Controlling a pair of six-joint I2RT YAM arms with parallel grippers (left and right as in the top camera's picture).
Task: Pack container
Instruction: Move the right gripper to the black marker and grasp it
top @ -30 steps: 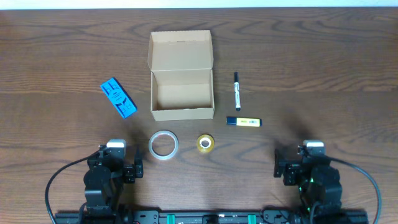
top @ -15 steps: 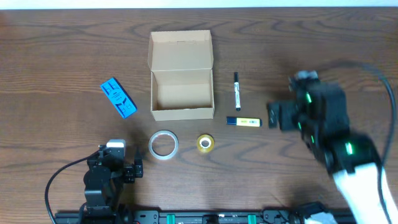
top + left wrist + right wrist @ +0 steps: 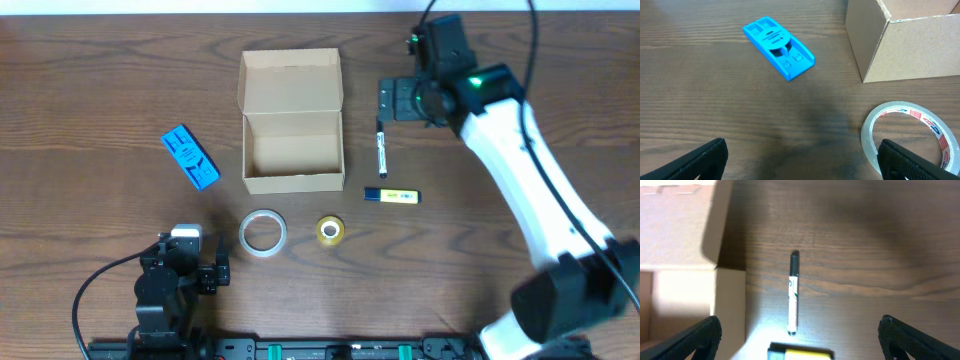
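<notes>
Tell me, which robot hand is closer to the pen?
Right. The right gripper hovers by the far end of the pen; the left gripper sits far off, to the left of the tape.

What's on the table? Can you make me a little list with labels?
box: lid open, nothing inside
right of box: marker, yellow highlighter
left of box: blue flat thing
nearer the arms: clear tape roll, yellow tape roll
left fingers: open, holding nothing
right fingers: open, above the marker

One box, two tape rolls, one pen, one highlighter, one blue object.
</notes>
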